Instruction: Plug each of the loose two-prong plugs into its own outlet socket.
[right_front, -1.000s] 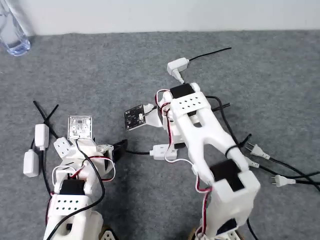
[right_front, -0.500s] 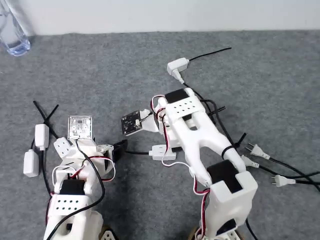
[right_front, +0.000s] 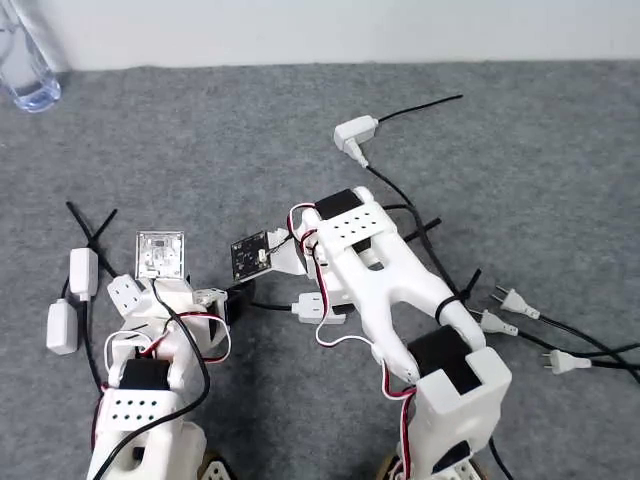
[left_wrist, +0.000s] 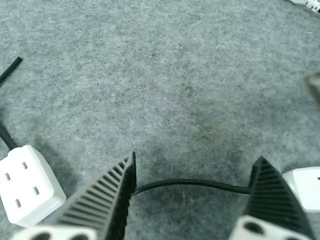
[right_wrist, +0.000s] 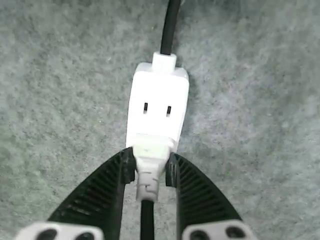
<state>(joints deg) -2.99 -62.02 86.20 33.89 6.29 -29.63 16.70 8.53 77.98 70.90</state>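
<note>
The high camera is looking down over the carpet (right_front: 200, 130). Each wrist camera is peering down between its fingers (left_wrist: 107, 200), close to the carpet; the right one is sharing the socket (right_wrist: 157, 112) with it.

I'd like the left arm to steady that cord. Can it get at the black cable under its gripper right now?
Probably yes. The left gripper is open, the black cable lies on the carpet across the gap between its fingers, and nothing covers it. A white outlet block sits beside one finger.
</note>
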